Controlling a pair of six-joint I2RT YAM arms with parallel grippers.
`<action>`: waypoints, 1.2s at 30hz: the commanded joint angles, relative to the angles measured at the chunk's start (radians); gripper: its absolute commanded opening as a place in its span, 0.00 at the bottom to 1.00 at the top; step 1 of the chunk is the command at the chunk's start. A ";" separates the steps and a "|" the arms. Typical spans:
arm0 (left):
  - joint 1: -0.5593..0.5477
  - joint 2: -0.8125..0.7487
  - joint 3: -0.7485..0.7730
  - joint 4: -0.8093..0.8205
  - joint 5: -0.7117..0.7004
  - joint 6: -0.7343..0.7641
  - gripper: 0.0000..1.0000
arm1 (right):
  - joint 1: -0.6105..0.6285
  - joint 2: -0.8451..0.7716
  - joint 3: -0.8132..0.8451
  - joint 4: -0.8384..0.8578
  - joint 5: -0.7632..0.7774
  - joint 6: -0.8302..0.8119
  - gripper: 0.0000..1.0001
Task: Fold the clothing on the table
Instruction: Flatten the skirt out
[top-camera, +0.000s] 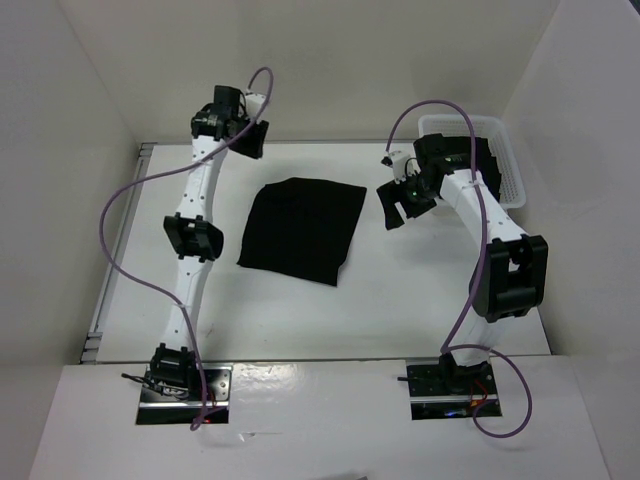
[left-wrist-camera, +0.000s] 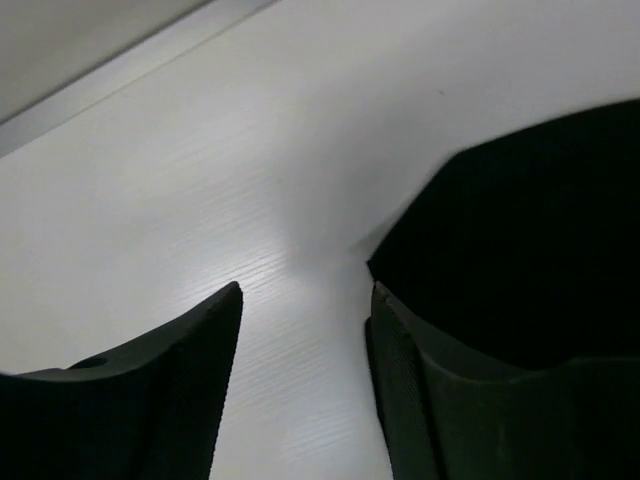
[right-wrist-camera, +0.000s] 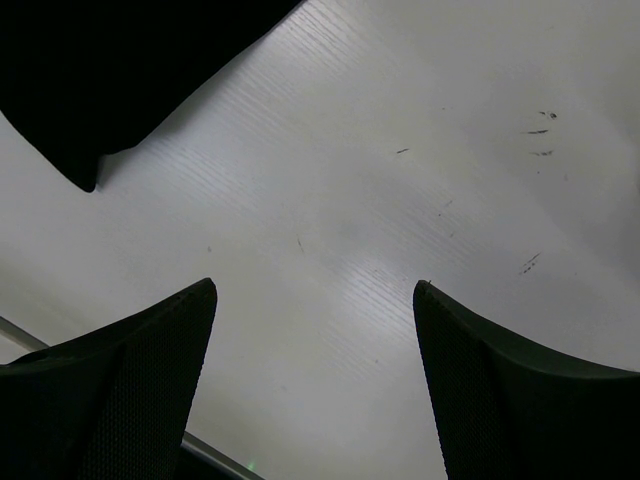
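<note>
The black clothing (top-camera: 302, 228) lies flat on the white table (top-camera: 400, 300), folded into a rough rectangle near the middle. My left gripper (top-camera: 252, 138) hovers at the far edge, up and left of the garment's far left corner, open with only bare tabletop between its fingers. In the left wrist view the clothing (left-wrist-camera: 530, 240) fills the right side beyond the left gripper (left-wrist-camera: 305, 292). My right gripper (top-camera: 398, 205) stands open just right of the garment. The right wrist view shows the clothing (right-wrist-camera: 110, 70) at the top left, apart from the open right gripper (right-wrist-camera: 315, 288).
A white lattice basket (top-camera: 505, 150) stands at the far right corner, behind the right arm. White walls close in the table at the back and both sides. A grey rail (top-camera: 110, 270) runs along the left edge.
</note>
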 joint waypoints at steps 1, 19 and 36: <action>-0.088 0.049 0.003 -0.050 0.077 0.027 0.64 | -0.005 0.017 0.048 -0.014 -0.018 0.004 0.83; -0.201 0.173 0.003 -0.052 -0.150 0.086 0.56 | -0.005 0.017 0.048 -0.014 -0.018 0.004 0.83; -0.201 0.182 0.003 -0.021 -0.115 0.077 0.53 | -0.005 0.017 0.048 -0.014 -0.027 -0.005 0.83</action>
